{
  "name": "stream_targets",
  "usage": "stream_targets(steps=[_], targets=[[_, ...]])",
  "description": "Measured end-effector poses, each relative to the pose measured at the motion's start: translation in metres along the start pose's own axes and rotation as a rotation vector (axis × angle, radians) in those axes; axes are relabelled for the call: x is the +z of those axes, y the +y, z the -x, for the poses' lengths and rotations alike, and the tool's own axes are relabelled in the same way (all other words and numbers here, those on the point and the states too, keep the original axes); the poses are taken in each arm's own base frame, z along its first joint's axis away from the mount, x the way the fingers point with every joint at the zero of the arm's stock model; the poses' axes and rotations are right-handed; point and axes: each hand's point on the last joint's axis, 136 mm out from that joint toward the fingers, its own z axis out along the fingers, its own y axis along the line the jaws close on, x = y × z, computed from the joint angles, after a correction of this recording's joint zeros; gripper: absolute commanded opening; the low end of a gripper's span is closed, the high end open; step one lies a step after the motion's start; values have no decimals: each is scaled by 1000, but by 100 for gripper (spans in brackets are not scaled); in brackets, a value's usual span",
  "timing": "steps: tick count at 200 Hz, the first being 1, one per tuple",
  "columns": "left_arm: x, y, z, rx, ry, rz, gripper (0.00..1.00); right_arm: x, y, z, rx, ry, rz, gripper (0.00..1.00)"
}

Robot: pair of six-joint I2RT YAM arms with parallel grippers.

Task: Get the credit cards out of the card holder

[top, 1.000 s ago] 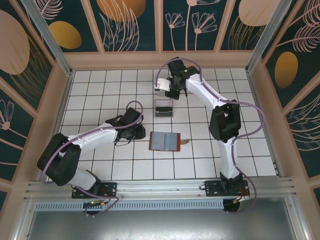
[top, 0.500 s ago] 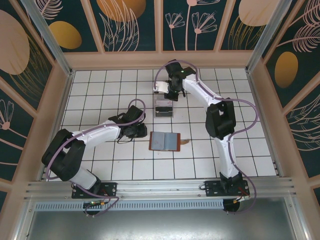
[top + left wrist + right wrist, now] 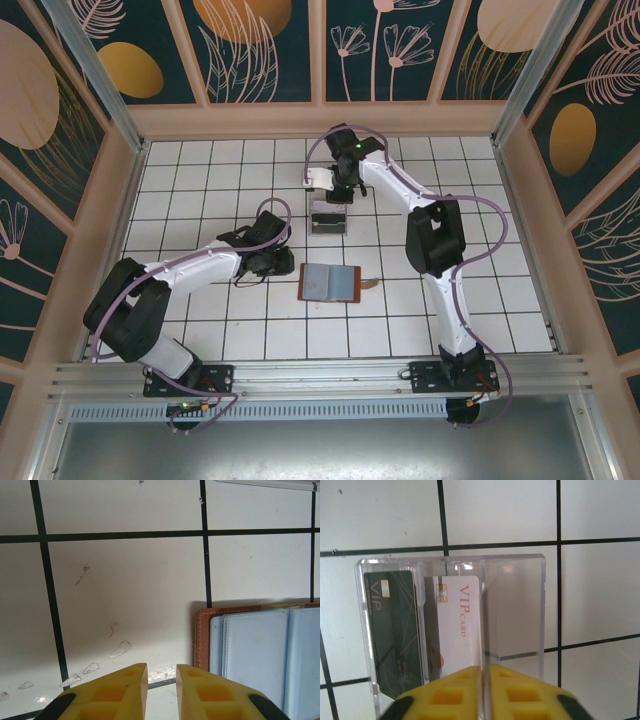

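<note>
Card holder [image 3: 330,282] lies open, long axis left-right — left end effector [image 3: 161,674] and right end effector [image 3: 484,674] slightly parted.

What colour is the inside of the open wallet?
The wallet is lined pale blue, with a brown leather border; clearest in the left wrist view.

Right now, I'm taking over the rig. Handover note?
Left end effector: slightly open, empty, beside the open card holder.
Right end effector: above the clear stand, jaws almost together, grip unclear.
Done: dark card and white card stand in the clear stand.
Left: check holder pockets; whether cards remain is unclear.
</note>
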Motion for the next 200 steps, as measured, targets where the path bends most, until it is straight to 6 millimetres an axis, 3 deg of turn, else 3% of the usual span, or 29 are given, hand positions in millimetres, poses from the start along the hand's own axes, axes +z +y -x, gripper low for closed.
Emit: stream_targets(steps=[42, 151, 200], targets=[[0, 0, 0, 0, 0, -1, 24, 1, -11, -3, 0, 25, -52, 27], [4, -1, 0, 5, 10, 3, 24, -7, -63, 2, -4, 37, -284, 28], [4, -1, 0, 7, 10, 3, 24, 0, -65, -3, 6, 49, -305, 28]])
